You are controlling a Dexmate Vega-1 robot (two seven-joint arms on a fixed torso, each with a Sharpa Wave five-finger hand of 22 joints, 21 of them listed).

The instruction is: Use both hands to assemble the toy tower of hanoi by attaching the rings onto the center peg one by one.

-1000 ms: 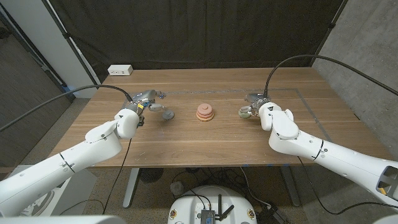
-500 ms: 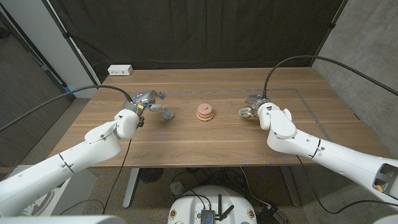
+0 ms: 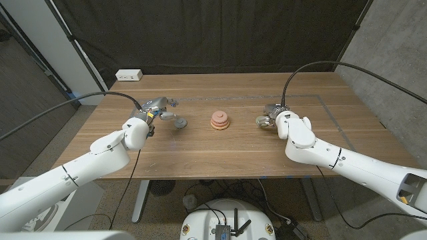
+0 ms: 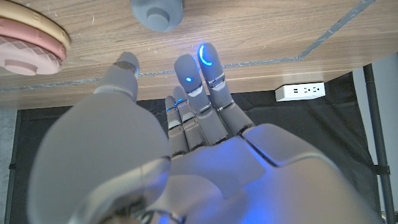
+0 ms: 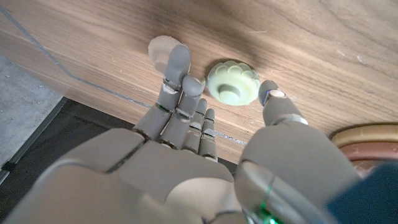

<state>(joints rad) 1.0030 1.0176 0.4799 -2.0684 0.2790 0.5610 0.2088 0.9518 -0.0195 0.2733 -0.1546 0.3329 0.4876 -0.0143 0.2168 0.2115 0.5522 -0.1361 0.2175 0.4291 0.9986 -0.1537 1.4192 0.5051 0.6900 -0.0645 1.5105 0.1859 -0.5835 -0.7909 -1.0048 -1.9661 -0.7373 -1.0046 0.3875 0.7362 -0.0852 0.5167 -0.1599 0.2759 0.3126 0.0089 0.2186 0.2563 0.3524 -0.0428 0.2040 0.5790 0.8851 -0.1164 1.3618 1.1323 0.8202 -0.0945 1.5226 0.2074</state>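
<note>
Tower of hanoi stack at desk centre, unmoved since earlier. Green piece at 3 o'clock, between right hand fingers, apart, shifted slightly inward. Grey piece at 9 o'clock, by left hand, fingers apart.

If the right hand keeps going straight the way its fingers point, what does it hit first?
Most likely the green scalloped piece on the table: it lies just beyond the right hand, between fingers and thumb. Depth is unclear, so the fingers may pass above it.
</note>
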